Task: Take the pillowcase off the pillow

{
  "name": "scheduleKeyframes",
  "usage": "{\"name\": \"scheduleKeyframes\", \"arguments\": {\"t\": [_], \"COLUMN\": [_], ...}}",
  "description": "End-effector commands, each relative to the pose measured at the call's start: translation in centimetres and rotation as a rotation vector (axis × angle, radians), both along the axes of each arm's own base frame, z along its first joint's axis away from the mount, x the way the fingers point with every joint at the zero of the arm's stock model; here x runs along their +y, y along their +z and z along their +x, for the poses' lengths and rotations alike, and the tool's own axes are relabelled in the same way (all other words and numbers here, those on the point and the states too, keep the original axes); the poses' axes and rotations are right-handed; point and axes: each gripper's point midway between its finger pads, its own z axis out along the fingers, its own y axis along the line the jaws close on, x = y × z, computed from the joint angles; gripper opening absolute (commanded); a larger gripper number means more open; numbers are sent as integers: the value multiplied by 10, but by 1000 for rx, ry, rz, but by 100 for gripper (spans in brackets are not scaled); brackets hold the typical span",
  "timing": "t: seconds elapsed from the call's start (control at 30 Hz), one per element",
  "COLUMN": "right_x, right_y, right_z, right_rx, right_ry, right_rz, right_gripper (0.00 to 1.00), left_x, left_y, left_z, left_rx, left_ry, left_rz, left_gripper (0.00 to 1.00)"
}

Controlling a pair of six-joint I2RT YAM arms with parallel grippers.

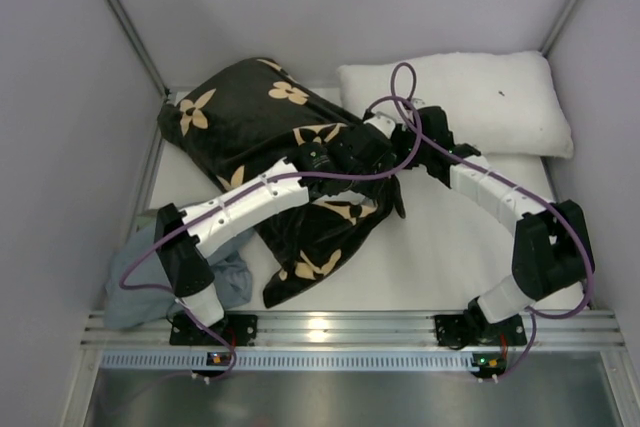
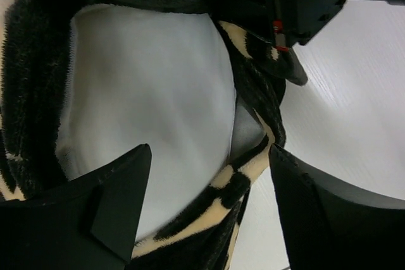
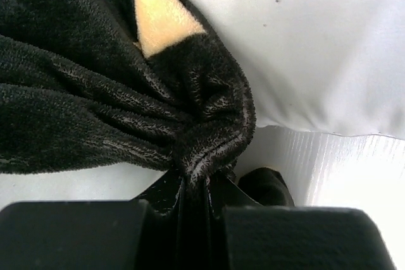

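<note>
The job is only just begun, I think. The pillowcase (image 1: pixel 260 117) lies from the far left corner of the counter (image 1: pixel 440 237) down toward the middle. Its far part looks fat and full, so most of the pillow (image 2: pixel 145 93) seems to be inside it. The pillow is not out yet.

The right gripper (image 3: pixel 193 184) is pinched tight on a bunch of the black fuzzy cloth, near the middle of the counter. The cloth is gathered into folds where the fingers squeeze it.

The left gripper (image 2: pixel 210 150) has its fingers spread wide and holds nothing. It points at the mouth of the pillowcase. There you can see the white pillow showing, with the black and tan edge curled around it.

What is done: the mouth is found and one side of it is held. What is left: grab the pillow (or the other side of the cloth) and pull the two apart until the pillow is all the way out.

Another white pillow (image 1: pixel 480 97) sits at the far right corner, just beside the pinched cloth. A blue-grey cloth (image 1: pixel 135 282) lies at the near left corner.
</note>
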Motion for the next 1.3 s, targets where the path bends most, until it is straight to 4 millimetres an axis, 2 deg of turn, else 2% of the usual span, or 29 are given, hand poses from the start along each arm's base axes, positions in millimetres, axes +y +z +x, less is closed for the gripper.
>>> {"name": "scheduleKeyframes", "arguments": {"t": [0.0, 0.07, 0.23, 0.37, 0.5, 0.53, 0.6, 0.63, 0.67, 0.73, 0.77, 0.8, 0.9, 0.93, 0.97, 1.0, 1.03, 1.07, 1.1, 1.17, 1.2, 1.27], "right_x": [-6, -7, -7, -5, -6, -7, -7, -8, -8, -8, -6, -5, 1, 3, 4, 5, 5, 5, 5, -1, -2, -7], "right_y": [8, 9, 15, 21, 26, 28, 29, 29, 29, 27, 26, 26, 21, 23, 22, 23, 21, 20, 24, 20, 26, 21], "right_z": [-5, -8, -15, -20, -24, -24, -25, -25, -26, -26, -27, -26, -30, -28, -27, -25, -23, -20, -15, -6, 1, 10], "right_rx": [-1, 10, 17, 18, 10, 7, 6, 6, 6, 10, 14, 8, 20, 8, 4, -3, -4, -5, -17, -23, -40, -33], "right_ry": [4, 12, 33, 45, 50, 51, 50, 48, 50, 52, 56, 61, 87, 90, 94, 96, 91, 87, 78, 37, 22, -21], "right_rz": [42, 68, 130, 156, 171, 175, 177, 177, 177, 179, 185, 195, 224, 232, 229, 225, 217, 209, 205, 172, 167, 139], "right_gripper": [0, 0, 0, 0, 0, 0, 0, 0, 0, 0, 0, 0, 0, 0, 0, 0, 0, 0, 0, 0, 0, 0], "left_x": [3, 14, 21, 24, 21, 15, 20, 26, 30, 42, 46, 50, 56, 57, 60, 60, 61, 65, 74, 87, 99, 111], "left_y": [4, -2, -30, -58, -75, -78, -91, -95, -99, -100, -96, -85, -68, -45, -42, -16, -7, -6, 14, 23, 35, 39], "left_z": [16, 21, 20, 21, 26, 26, 30, 35, 37, 41, 43, 42, 33, 25, 15, 0, -10, -21, -35, -49, -59, -73], "left_rx": [-74, -97, -76, -61, -28, -12, 22, 45, 61, 74, 65, 48, 32, 13, 26, 19, 24, 40, 24, 26, 4, 25], "left_ry": [53, 95, 98, 82, 56, 37, 48, 66, 74, 115, 132, 137, 120, 97, 79, 35, 12, -9, -28, -18, -11, -5], "left_rz": [29, 71, 145, 208, 175, 141, 139, 131, 128, 108, 101, 81, 46, -12, -37, -124, -166, -186, -243, -278, -308, -324], "left_gripper": [80, 87, 96, 98, 99, 99, 98, 85, 67, 20, 0, 0, 0, 0, 0, 0, 0, 0, 0, 0, 0, 0]}}
